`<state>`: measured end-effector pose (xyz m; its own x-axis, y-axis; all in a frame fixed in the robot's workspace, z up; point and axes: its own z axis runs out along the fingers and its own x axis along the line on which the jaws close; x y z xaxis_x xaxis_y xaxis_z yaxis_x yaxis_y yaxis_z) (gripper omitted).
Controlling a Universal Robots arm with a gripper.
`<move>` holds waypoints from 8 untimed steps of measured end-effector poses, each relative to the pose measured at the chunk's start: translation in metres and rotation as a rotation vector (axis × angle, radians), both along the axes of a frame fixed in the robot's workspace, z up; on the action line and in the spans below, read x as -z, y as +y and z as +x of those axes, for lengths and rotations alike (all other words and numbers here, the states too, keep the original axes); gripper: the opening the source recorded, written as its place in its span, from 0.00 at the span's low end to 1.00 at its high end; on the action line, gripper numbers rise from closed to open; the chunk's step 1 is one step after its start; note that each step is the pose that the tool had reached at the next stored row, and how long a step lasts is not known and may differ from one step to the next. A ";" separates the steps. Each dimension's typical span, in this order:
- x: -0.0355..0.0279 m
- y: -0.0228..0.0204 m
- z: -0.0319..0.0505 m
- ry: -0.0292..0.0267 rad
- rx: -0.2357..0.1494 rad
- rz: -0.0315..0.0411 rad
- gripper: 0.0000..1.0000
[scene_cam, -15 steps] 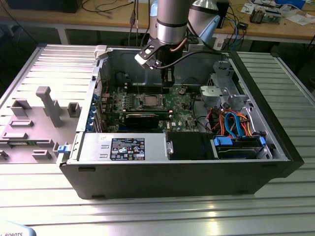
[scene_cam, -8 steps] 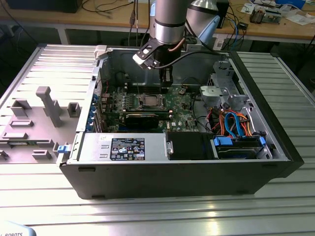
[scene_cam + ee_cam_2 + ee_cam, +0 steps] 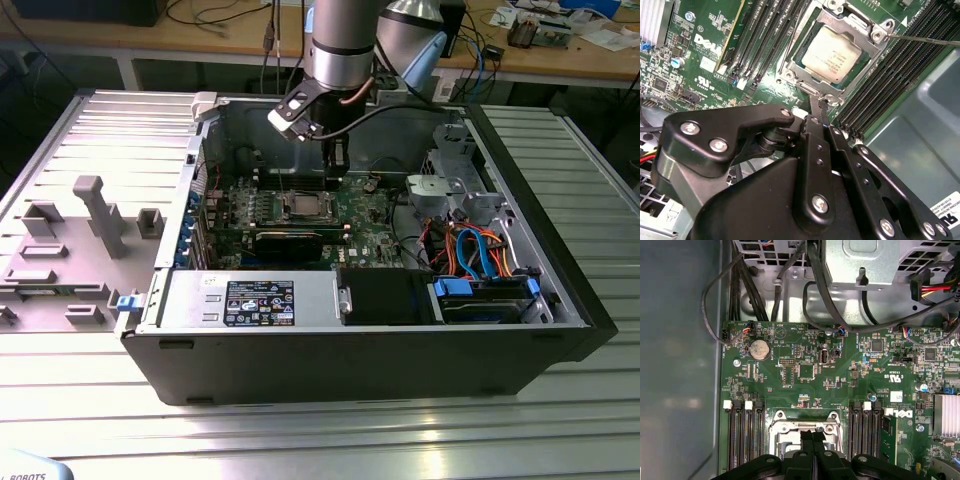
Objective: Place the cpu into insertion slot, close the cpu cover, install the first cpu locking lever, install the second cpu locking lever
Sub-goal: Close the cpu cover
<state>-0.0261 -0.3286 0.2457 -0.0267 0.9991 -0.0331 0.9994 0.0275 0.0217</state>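
Ribbed metal table (image 3: pixel 300 440) carries an open computer case (image 3: pixel 350 350) lying on its side, with cluttered workbenches behind. At the centre of its green circuit board (image 3: pixel 805 347) the cpu (image 3: pixel 832 55) sits flat in the insertion slot (image 3: pixel 788 75), silvery top up. The cpu cover (image 3: pixel 858 21) lies down around it, the chip showing through its window. One thin lever rod (image 3: pixel 925 40) stands out from the socket's corner, its long axis running across the black memory slots (image 3: pixel 890 75), so it looks unlatched. The gripper (image 3: pixel 823 107) hangs just beside the socket's edge, its two narrow fingers pressed together. Whether a thin lever end is pinched between them I cannot tell. In the exterior view the gripper (image 3: pixel 338 160) comes straight down from the arm at the far side of the socket, so the chip lies nearer and toward the exterior view's left of the fingertips. Bundled cables and a drive cage sit toward the exterior view's right.
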 end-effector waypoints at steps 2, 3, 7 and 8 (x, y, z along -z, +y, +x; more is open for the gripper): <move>0.0022 0.0000 -0.0201 0.0001 -0.001 -0.0001 0.11; 0.0024 0.0000 -0.0201 0.0000 -0.001 -0.0001 0.11; 0.0026 0.0000 -0.0202 0.0000 -0.002 0.0000 0.11; 0.0026 0.0000 -0.0202 0.0000 -0.002 -0.0001 0.11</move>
